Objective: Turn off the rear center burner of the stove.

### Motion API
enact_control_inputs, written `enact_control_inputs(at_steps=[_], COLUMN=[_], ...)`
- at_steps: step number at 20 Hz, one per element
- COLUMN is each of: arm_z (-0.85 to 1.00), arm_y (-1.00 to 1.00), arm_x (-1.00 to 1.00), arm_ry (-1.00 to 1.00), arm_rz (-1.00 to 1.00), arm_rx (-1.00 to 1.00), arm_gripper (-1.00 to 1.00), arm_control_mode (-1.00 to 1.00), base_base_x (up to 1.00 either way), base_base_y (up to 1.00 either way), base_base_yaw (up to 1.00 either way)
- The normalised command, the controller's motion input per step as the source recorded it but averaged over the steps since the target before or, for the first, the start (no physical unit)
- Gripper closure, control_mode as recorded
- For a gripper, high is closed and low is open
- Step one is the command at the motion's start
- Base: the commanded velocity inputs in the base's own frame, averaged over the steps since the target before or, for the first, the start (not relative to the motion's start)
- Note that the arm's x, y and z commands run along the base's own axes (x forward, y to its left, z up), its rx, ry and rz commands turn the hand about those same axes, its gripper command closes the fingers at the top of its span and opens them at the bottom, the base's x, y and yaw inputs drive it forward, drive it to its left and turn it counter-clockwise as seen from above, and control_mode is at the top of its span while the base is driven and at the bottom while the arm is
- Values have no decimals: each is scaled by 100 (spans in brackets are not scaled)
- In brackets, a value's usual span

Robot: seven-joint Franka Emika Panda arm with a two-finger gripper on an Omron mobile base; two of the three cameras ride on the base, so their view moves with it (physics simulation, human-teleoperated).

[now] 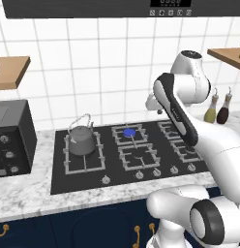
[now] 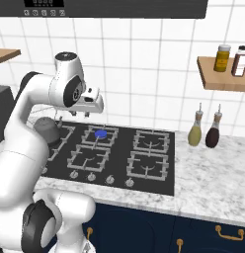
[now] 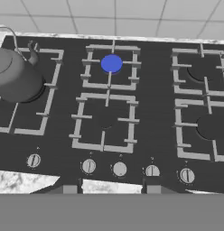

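The stove (image 1: 59,178) is a wide black glass cooktop with grey grates and a row of silver knobs (image 3: 119,168) along its front. The rear center burner (image 3: 111,63) shows a blue flame disc inside its square grate; it is also visible as the burner (image 1: 129,131) and the burner (image 2: 100,133) in the two base views. My gripper (image 3: 111,189) hovers high above the stove's front edge, looking down on the knob row. Its fingertips (image 3: 70,188) stand wide apart, with nothing between them. In the right base view the gripper (image 2: 81,114) hangs over the stove's front edge.
A grey kettle (image 1: 82,140) sits on the left burner, also seen as the kettle (image 3: 16,76). A black boxy oven (image 1: 10,138) stands left of the stove. Two bottles (image 2: 195,129) (image 2: 212,131) stand on the marble counter at the right, under a wooden shelf (image 2: 223,79).
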Motion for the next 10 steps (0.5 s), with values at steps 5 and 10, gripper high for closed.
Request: enact_control_inputs(at_steps=[5,10], arm_z=[-31,-100], arm_y=[0,-12], arm_x=[-19,-25], arm_ry=[2,10], arm_rz=[0,0], arm_rx=[-7,-19], arm_gripper=[-100,-100], arm_control_mode=[-100,-100], base_base_x=[0,0], base_base_y=[0,0], base_base_yaw=[0,0])
